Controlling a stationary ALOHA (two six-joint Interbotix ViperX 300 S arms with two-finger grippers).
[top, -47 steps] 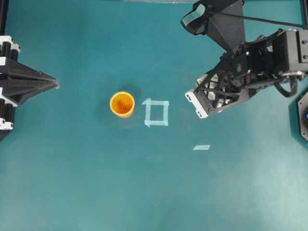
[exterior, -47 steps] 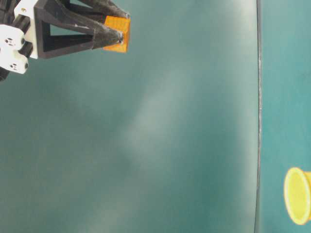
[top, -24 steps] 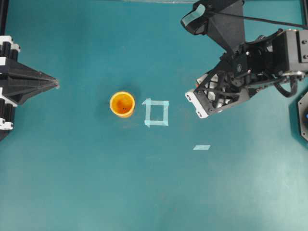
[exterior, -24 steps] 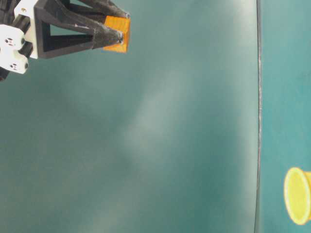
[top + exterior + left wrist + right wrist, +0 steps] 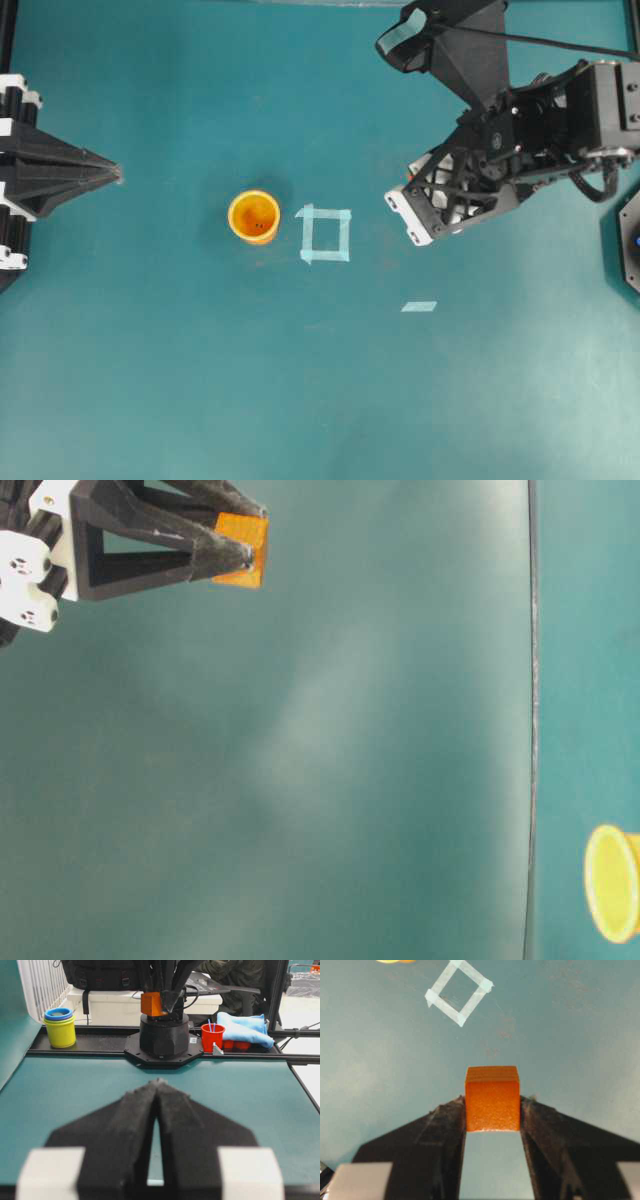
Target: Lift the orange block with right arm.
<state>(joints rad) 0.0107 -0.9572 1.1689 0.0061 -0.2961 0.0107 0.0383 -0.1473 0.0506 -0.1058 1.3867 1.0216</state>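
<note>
One small, matte orange block [image 5: 492, 1100], cube-shaped with crisp edges.

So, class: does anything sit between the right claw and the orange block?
No. The right claw is already clamped on the orange block, one finger on each side, and holds it clear above the table.

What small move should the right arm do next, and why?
Probably none, only hold. The right claw is shut on the orange block, which hangs clear above the table, so the lift looks done. The left claw rests shut.
</note>
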